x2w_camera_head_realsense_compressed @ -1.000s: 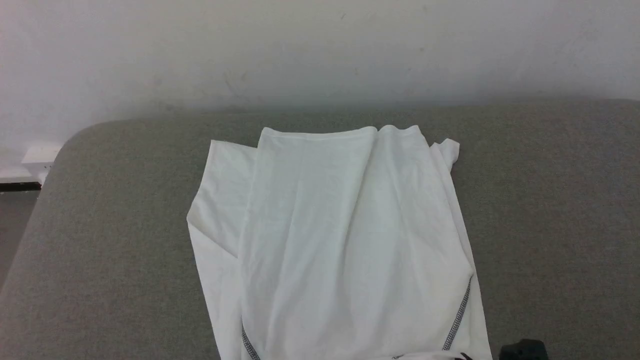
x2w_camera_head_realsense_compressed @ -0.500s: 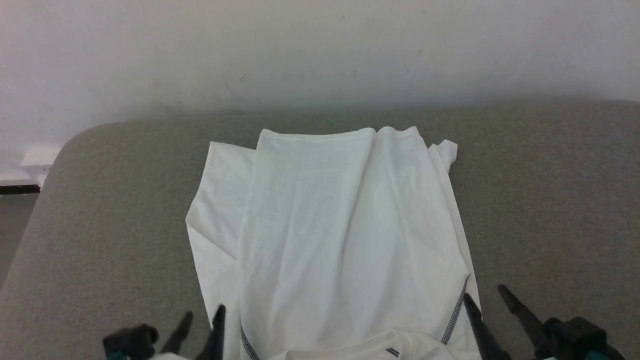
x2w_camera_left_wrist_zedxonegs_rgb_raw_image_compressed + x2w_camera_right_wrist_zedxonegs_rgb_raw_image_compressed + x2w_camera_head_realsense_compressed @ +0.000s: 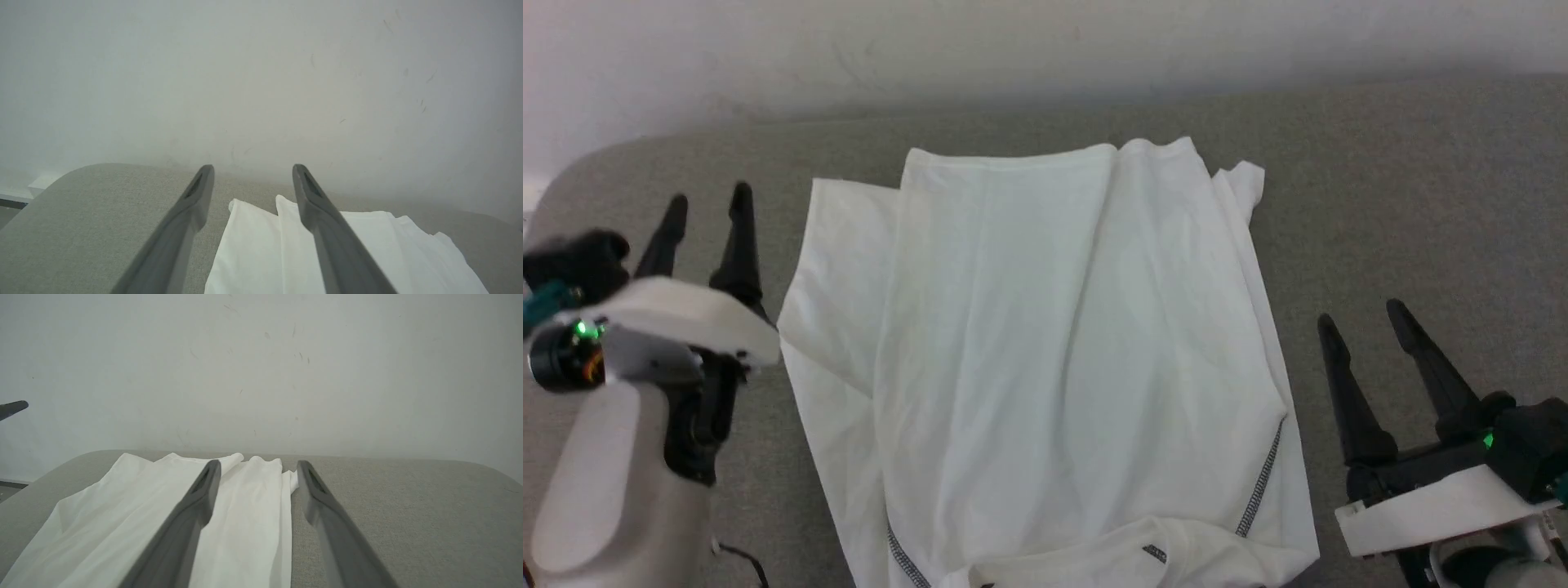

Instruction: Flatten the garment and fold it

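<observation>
The white garment [image 3: 1054, 359] lies spread on the grey padded surface [image 3: 1421, 229], its sides folded inward, with grey-black seam stitching [image 3: 1262, 482] near its front edge. My left gripper [image 3: 708, 198] hovers open just left of the garment's left edge, nothing between its fingers. My right gripper [image 3: 1364, 314] stands open to the right of the garment, also empty. In the left wrist view the garment [image 3: 367, 253] lies below and right of the left gripper [image 3: 253, 169]. In the right wrist view the garment [image 3: 163, 514] runs under the right gripper [image 3: 258, 464].
A pale wall [image 3: 1045, 41] rises behind the grey surface. The surface's rounded left corner [image 3: 572, 171] lies close to my left gripper. Bare grey fabric stretches to the right of the garment.
Both grippers have risen into the head view beside the garment, the left one far up its left side. The head camera has tilted down, shifting the whole picture.
</observation>
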`<state>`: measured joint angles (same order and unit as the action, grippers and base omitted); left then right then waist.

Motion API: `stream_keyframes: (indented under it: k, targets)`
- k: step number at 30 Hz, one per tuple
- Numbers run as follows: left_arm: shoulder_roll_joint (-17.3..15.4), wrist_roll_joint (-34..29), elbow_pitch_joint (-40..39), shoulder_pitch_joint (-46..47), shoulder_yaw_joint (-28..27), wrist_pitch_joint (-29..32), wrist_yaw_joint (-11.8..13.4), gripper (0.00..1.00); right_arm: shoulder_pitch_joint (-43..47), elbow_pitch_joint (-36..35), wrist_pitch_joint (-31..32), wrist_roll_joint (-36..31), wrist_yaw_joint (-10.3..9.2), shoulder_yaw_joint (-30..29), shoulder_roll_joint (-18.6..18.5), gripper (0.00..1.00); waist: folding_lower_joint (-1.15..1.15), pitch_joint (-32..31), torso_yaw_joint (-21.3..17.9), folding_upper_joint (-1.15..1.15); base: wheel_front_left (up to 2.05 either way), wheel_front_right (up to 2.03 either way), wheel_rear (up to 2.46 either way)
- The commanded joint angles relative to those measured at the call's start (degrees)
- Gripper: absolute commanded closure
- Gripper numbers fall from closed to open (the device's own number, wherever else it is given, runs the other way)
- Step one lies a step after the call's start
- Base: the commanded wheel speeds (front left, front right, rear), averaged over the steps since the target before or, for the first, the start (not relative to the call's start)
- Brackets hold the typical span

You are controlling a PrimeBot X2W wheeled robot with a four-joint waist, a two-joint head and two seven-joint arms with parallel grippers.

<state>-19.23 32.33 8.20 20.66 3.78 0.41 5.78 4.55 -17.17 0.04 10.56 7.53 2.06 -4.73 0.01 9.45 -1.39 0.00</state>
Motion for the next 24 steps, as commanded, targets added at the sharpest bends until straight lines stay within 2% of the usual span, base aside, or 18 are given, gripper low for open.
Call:
stream_keyframes:
  k: [1,5,13,18,24]
  targets:
    - [-0.8,0.2,2.0,3.1,0.1,0.7,-1.0,0.0,-1.6,-0.3,-0.1,0.0,-0.04,0.3,0.1,0.0,-0.01,5.7,-3.3,0.0,0.0,0.0,0.0]
    - [-2.7,1.5,10.6,12.8,1.1,5.2,-4.0,0.0,-4.1,0.1,-0.6,0.5,-0.04,1.1,0.3,0.0,-0.01,9.7,-5.1,0.0,0.0,0.0,0.0]
    - [-6.5,3.0,24.1,25.3,4.4,20.5,-7.0,0.0,-7.3,1.9,-1.9,1.2,-0.04,3.6,0.3,0.0,-0.01,15.3,-8.4,0.0,0.0,0.0,0.0]
    - [-9.3,2.9,30.0,28.6,6.2,28.9,-8.0,0.0,-8.1,3.1,-2.5,1.8,-0.04,4.9,0.4,0.0,-0.01,17.0,-10.2,0.0,0.0,0.0,0.0]
    - [-12.3,0.2,34.6,29.3,10.1,38.4,-7.4,0.0,-8.6,4.4,-3.1,2.3,-0.04,5.9,0.4,0.0,-0.01,18.0,-11.4,0.0,0.0,0.0,0.0]
